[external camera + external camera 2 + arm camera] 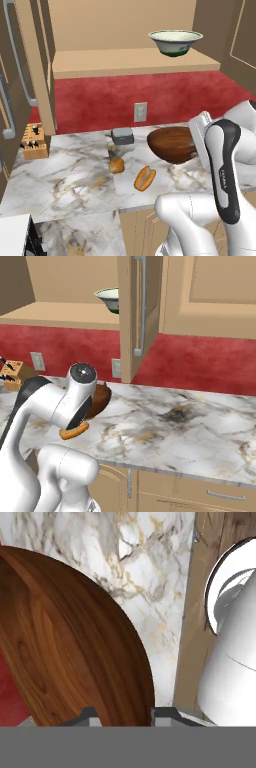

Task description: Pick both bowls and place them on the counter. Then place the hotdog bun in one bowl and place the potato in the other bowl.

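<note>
In the hand view my gripper [125, 718] is shut on the rim of the glossy dark brown bowl [70, 642], one finger on each side of its wall. The left base view shows that bowl [172, 145] tilted on edge just above the marble counter [65, 180], with the gripper [194, 142] at its right rim. The white bowl with a green band [175, 41] stands on the tan shelf. The potato [116, 165] and the hotdog bun [144, 178] lie on the counter, left of and in front of the brown bowl. In the right base view the arm partly hides the brown bowl [101, 398] and the bun [74, 432].
A small grey box [122, 135] sits by the red back wall below an outlet [140, 112]. A knife block [34, 141] stands at the counter's far left. An open cabinet door [137, 311] hangs beside the shelf and covers part of the white bowl [109, 298].
</note>
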You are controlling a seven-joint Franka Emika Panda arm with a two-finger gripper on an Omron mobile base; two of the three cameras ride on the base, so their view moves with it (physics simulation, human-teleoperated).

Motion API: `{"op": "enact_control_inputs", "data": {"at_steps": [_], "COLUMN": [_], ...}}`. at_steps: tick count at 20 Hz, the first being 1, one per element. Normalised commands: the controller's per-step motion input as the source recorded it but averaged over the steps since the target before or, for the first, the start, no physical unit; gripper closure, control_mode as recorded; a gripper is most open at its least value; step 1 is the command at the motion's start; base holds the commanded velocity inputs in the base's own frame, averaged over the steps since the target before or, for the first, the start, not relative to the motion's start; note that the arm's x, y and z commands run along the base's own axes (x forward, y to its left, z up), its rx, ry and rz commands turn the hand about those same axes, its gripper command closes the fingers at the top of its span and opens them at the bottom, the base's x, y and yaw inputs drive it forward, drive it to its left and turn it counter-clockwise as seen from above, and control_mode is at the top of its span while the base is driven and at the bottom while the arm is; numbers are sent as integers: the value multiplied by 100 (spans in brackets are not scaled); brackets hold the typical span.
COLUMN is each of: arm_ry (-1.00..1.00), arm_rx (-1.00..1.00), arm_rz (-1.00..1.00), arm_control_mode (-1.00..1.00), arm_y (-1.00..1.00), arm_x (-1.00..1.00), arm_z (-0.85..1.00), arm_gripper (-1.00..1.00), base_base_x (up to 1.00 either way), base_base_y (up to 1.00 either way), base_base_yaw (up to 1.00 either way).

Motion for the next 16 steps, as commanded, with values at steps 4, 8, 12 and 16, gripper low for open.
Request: {"op": "enact_control_inputs", "data": {"at_steps": [4, 8, 12, 16], "arm_ry": [0, 0, -1, 0], "arm_rx": [2, 7, 3, 0], "arm_rz": [0, 0, 0, 0], "arm_control_mode": [-100, -100, -100, -100], "arm_y": [-20, -7, -5, -23], "arm_x": [15, 21, 38, 40], "arm_z": [-47, -50, -32, -22], "arm_gripper": [100, 100, 100, 100], "base_base_x": [0, 0, 0, 0], "base_base_y": [0, 0, 0, 0], "base_base_yaw": [0, 0, 0, 0]}}
